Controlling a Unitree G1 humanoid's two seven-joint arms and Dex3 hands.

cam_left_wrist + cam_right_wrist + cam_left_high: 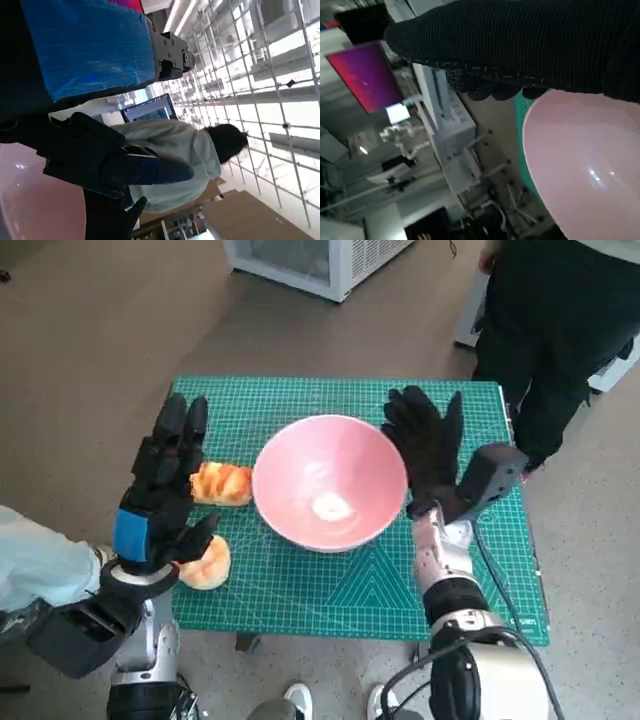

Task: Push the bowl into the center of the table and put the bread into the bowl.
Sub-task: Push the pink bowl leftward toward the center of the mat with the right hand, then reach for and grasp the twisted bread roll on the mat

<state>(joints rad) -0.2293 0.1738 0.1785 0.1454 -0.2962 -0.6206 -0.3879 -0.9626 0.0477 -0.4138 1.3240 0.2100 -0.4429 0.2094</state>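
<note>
Pink, smooth and round, the big plastic bowl (330, 483) sits near the middle of the green grid mat (400, 585) on the small table.
Two soft golden bread pieces lie on the mat, left of the bowl: a crusty bread roll (221, 483) just beside it and a round bun (207, 563) nearer the robot. The black left hand with blue tape (162, 492) hovers over them, fingers apart, holding nothing. The right hand in a knitted black glove (425, 445) is at the bowl's right rim, fingers spread.
</note>
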